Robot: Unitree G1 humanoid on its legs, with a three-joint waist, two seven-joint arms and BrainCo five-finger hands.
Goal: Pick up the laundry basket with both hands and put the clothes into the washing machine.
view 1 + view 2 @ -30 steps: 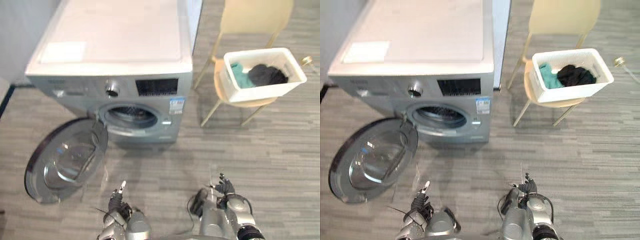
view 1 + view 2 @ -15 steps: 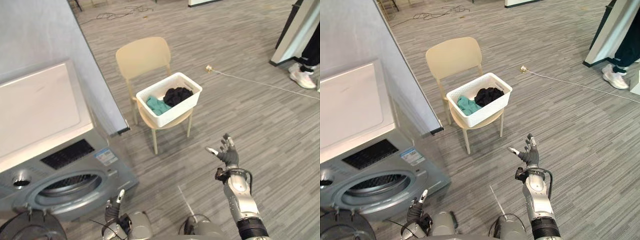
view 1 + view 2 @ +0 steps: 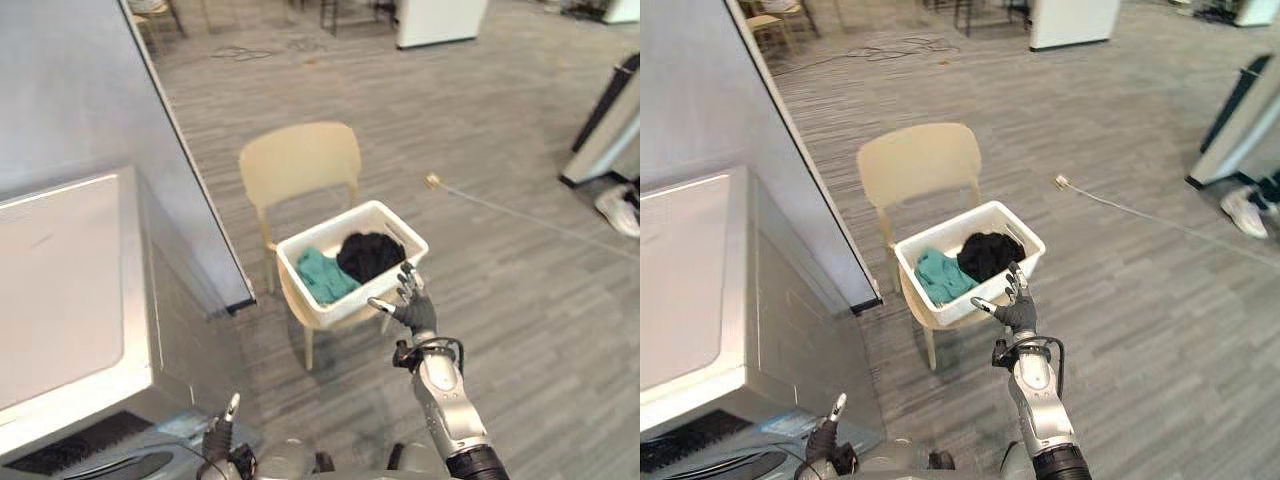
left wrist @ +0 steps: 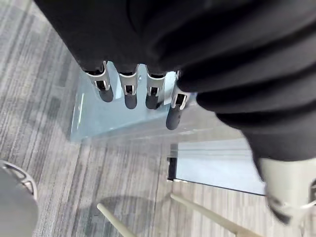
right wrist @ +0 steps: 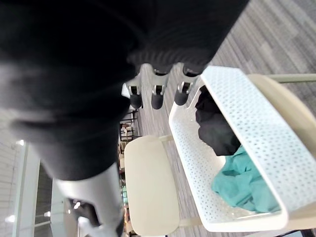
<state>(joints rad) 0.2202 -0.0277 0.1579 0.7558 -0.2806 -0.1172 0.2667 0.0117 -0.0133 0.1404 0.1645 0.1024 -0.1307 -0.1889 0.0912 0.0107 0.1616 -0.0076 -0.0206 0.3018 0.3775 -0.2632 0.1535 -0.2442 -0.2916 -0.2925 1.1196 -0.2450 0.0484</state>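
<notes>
A white perforated laundry basket (image 3: 405, 234) rests on the seat of a cream chair (image 3: 300, 160), holding a teal garment (image 3: 322, 275) and a black garment (image 3: 370, 255). My right hand (image 3: 412, 311) hovers open at the basket's near right corner, fingers spread, close to the rim (image 5: 237, 106) but holding nothing. My left hand (image 3: 228, 415) hangs low at the bottom of the view by the washing machine (image 3: 60, 300), fingers (image 4: 128, 94) straight and empty. The grey washing machine stands at the left, with the edge of its drum opening (image 3: 130, 468) showing at the bottom.
A tall grey partition (image 3: 90, 130) rises behind the washing machine, next to the chair. A thin cord with a plug (image 3: 432, 181) lies on the floor to the right of the chair. A person's white shoe (image 3: 618, 208) shows at the far right.
The camera has turned further toward the chair, so the basket now sits nearer the centre. My right hand has risen and reached forward to the basket's near right corner. The left hand stays low.
</notes>
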